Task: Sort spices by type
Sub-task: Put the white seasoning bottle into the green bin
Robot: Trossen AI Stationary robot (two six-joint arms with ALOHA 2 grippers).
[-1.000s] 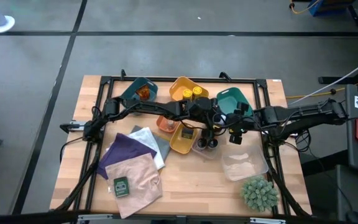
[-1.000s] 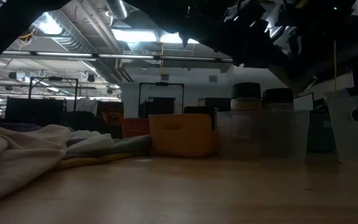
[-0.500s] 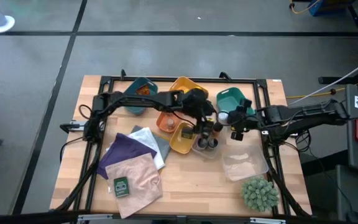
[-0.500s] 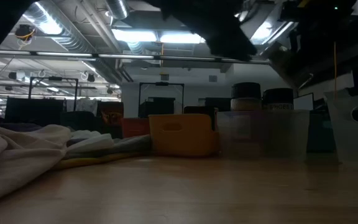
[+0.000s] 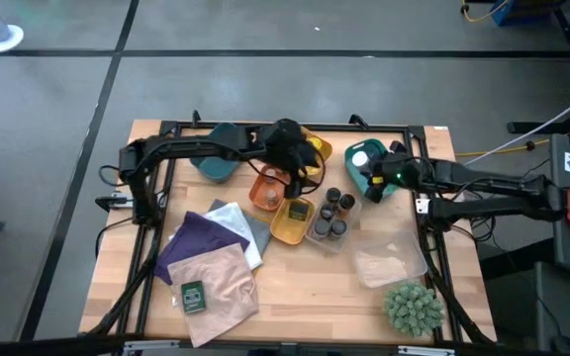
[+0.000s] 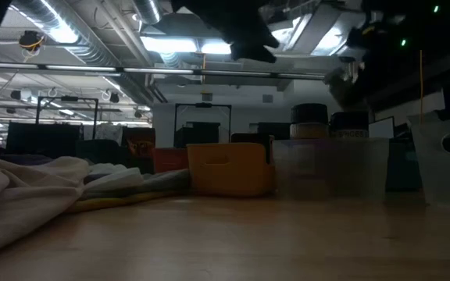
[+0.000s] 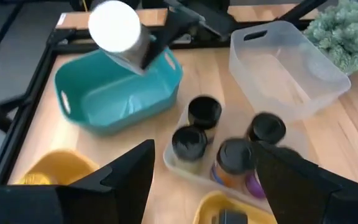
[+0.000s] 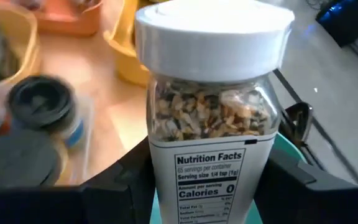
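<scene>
My right gripper [image 5: 368, 164] is shut on a clear jar [image 8: 213, 118] with a white lid [image 5: 360, 158] and flaky contents. It holds the jar above the teal tray [image 5: 380, 182]. My left gripper [image 5: 291, 170] is open and empty, hovering over the orange tray [image 5: 261, 184] and the yellow tray [image 5: 315, 148]. In the left wrist view its fingers [image 7: 123, 180] frame the small clear tray [image 7: 185, 171]. Several dark-lidded jars [image 5: 332, 214] stand in that tray. A jar [image 5: 268, 199] sits in the orange tray, and a flat green packet [image 5: 194, 295] lies on the cloths. My right gripper pinches the jar by its lower body, at the label [image 8: 207, 180], with one finger [image 8: 120, 183] on either side. The fingers come at a downward slant from the table's right. The jar is lifted clear above the teal tray, lid up and somewhat tilted.
A dark teal tray [image 5: 222, 150] sits at the far left and a small yellow tray [image 5: 291, 222] is mid-table. A larger clear tray [image 5: 390, 263] and a green spiky plant [image 5: 414, 307] stand near right. Purple, grey and pink cloths [image 5: 216, 255] cover the near left.
My right gripper has carried the white-lidded jar from beside the small clear tray toward the far edge, and it is now over the teal tray. My left gripper has drawn back from the small clear tray toward the far left, uncovering the dark-lidded jars.
</scene>
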